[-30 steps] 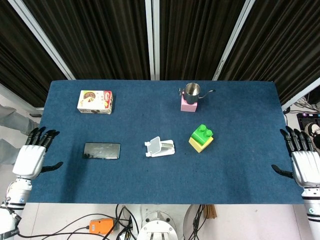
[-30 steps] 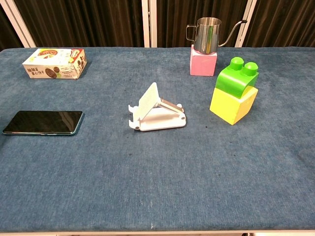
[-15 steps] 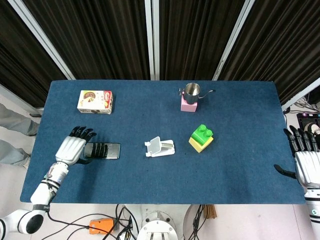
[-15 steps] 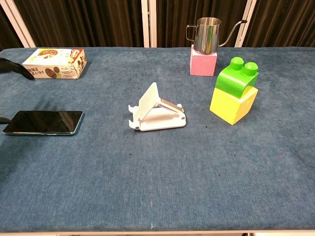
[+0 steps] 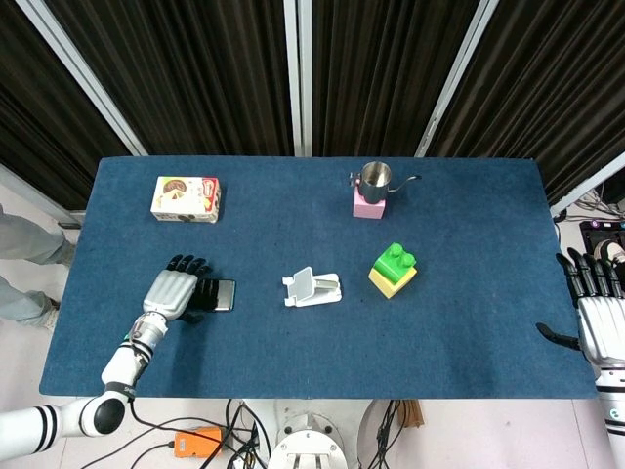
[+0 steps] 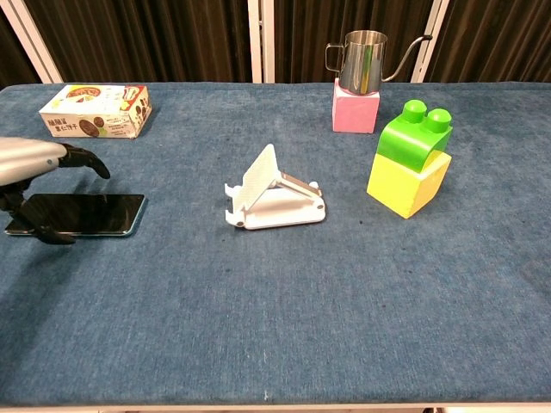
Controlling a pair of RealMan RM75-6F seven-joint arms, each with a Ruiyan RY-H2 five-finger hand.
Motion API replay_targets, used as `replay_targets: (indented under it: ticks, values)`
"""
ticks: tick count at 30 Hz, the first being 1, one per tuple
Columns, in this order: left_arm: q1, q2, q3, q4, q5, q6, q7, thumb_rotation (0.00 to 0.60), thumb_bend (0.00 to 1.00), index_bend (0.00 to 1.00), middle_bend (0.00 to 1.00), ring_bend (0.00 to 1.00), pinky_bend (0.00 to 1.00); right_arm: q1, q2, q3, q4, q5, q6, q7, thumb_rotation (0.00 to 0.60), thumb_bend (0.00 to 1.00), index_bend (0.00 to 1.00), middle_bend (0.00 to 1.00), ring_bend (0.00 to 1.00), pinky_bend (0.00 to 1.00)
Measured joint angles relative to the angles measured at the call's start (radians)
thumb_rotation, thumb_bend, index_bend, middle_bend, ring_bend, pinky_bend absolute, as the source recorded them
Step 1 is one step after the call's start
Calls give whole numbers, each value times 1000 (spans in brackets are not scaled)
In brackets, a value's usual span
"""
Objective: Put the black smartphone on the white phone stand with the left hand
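The black smartphone (image 5: 221,295) (image 6: 89,213) lies flat on the blue table, left of the white phone stand (image 5: 312,288) (image 6: 274,200). My left hand (image 5: 175,292) (image 6: 31,169) hovers over the phone's left end with spread fingers (image 6: 83,159) arched above the screen and the thumb low at its near edge. It covers about the left half of the phone in the head view. No grip shows. The stand sits mid-table, its back plate tilted up. My right hand (image 5: 598,319) hangs open past the table's right edge.
A biscuit box (image 5: 186,198) (image 6: 95,110) lies at the back left. A steel jug (image 5: 375,177) (image 6: 362,58) stands on a pink block (image 5: 368,204) (image 6: 355,110) at the back. A green-and-yellow block (image 5: 393,270) (image 6: 411,159) sits right of the stand.
My left hand has come in from the table's left edge and now sits over the phone's left end. The phone, the stand and my right hand have stayed put.
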Motion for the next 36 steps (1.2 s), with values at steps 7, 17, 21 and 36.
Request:
replay_targets:
  ticks: [7, 17, 21, 36]
  values:
    - [-29, -19, 16, 17, -49, 5, 18, 600, 122, 236, 77, 0, 0, 5, -9, 0, 13, 4, -11, 8, 600, 173, 0, 59, 0, 90]
    - [-51, -39, 36, 55, -64, 0, 3, 600, 142, 256, 77, 0, 0, 7, -13, 1, 20, 10, -19, 13, 600, 173, 0, 59, 0, 90]
    - [-60, -43, 41, 69, -77, -12, -10, 600, 178, 356, 86, 0, 0, 7, -15, 0, 25, 15, -23, 18, 600, 174, 0, 59, 0, 90]
    - [-18, -67, 20, 118, 73, 17, -319, 600, 227, 522, 274, 128, 0, 11, -1, 10, 25, 23, -27, 61, 600, 173, 0, 59, 0, 90]
